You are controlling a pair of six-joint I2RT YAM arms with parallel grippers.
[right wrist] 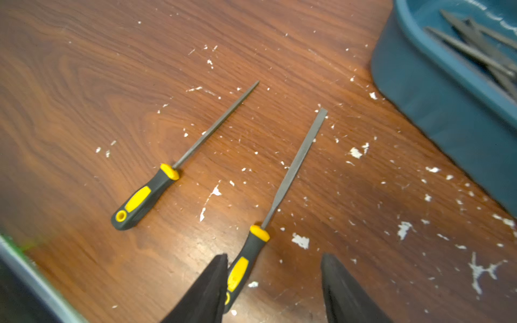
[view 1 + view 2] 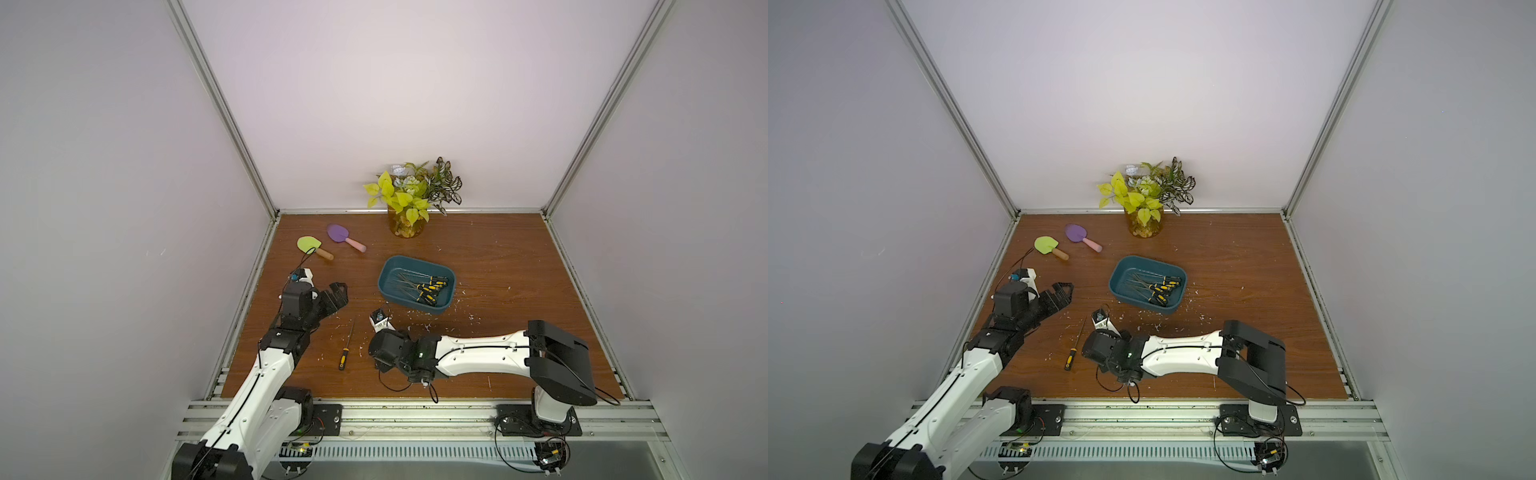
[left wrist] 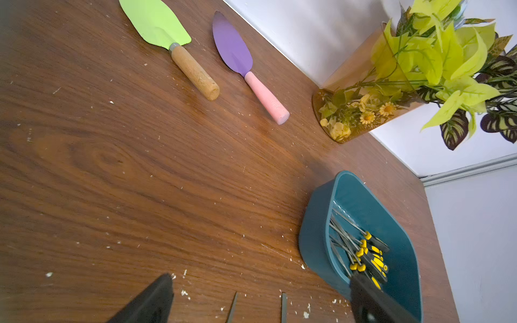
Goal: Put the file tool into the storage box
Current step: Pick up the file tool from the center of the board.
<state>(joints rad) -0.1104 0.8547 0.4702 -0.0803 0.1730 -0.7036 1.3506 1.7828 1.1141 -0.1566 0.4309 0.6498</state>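
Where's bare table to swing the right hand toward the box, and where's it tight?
Bare: the table from the storage box out to the side rail, and the patch bordered by the purple trowel, left hand and box. Tight: around the right hand, with the flat file between its fingers and the round file alongside.

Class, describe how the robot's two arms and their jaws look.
The left arm and right arm share smooth white shells, black joint housings and thin black cables running along them. The left gripper and right gripper have matte black, tapering jaws.
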